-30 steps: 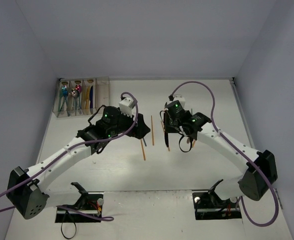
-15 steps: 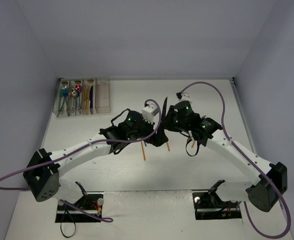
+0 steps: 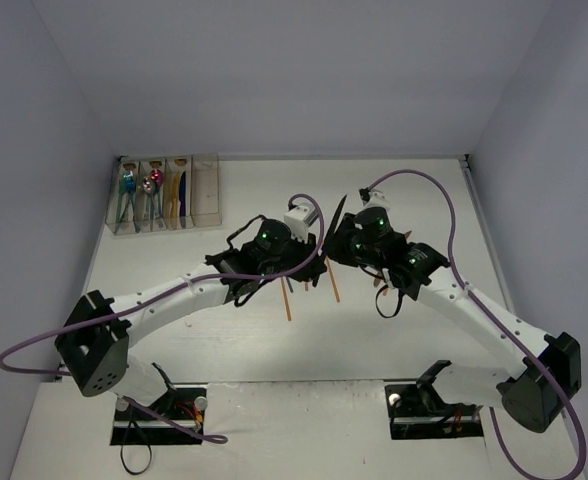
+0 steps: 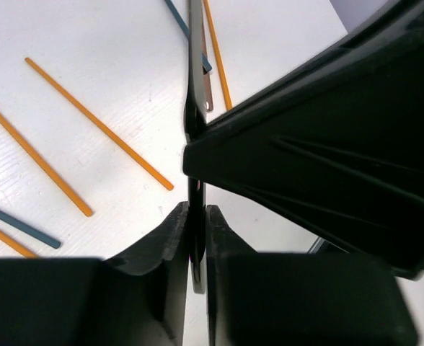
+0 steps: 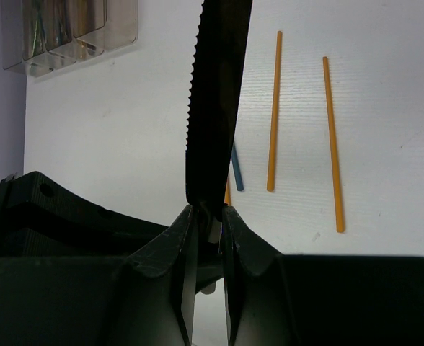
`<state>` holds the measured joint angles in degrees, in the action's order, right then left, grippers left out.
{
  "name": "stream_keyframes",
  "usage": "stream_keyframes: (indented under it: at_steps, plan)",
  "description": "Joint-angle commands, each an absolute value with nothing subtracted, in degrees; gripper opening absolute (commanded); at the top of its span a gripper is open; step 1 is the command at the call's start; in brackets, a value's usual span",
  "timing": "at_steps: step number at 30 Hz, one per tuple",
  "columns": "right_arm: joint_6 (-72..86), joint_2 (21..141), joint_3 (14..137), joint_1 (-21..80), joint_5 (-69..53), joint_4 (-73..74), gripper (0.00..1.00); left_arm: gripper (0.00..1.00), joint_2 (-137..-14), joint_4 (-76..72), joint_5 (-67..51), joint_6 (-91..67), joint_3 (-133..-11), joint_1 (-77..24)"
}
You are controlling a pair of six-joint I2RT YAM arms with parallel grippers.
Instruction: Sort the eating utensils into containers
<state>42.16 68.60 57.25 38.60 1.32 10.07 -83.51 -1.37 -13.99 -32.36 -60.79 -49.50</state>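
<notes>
A black serrated knife (image 3: 336, 215) hangs above the table's middle, held between both grippers. My left gripper (image 4: 196, 216) is shut on its handle end, with the knife (image 4: 195, 86) seen edge-on. My right gripper (image 5: 207, 215) is shut on the knife (image 5: 215, 101) where the blade meets the handle; its dark body (image 4: 327, 144) fills the right of the left wrist view. Orange sticks (image 4: 96, 122) (image 5: 273, 108) and teal sticks (image 4: 17, 225) lie loose on the table below. The containers (image 3: 210, 190) stand at the far left and hold several teal, pink, gold and blue utensils.
Orange sticks (image 3: 286, 300) lie on the table under the two wrists. The containers also show at the top left of the right wrist view (image 5: 118, 25). Purple cables loop over both arms. Grey walls close in the table on three sides.
</notes>
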Motion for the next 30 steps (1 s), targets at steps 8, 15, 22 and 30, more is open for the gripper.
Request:
stream_keyframes:
  at_steps: [8,15,22,30]
  plan:
    - [42.72,66.87,56.73,36.6,4.47,5.13,0.54,0.0,-80.65,-2.75,-8.07,-31.96,-62.46,-49.02]
    - [40.93,64.21,53.05,27.29,5.15,7.28,0.7,0.0,-79.28,6.37,-3.41,-30.65,-62.22,-40.4]
    - [35.87,62.09,49.77,19.6,2.7,8.87,0.7,0.0,-81.66,17.25,2.25,-20.99,-69.32,-22.51]
    - [33.66,62.03,46.8,17.93,0.53,8.88,0.7,0.0,-92.87,18.74,3.07,-12.3,-81.16,-7.49]
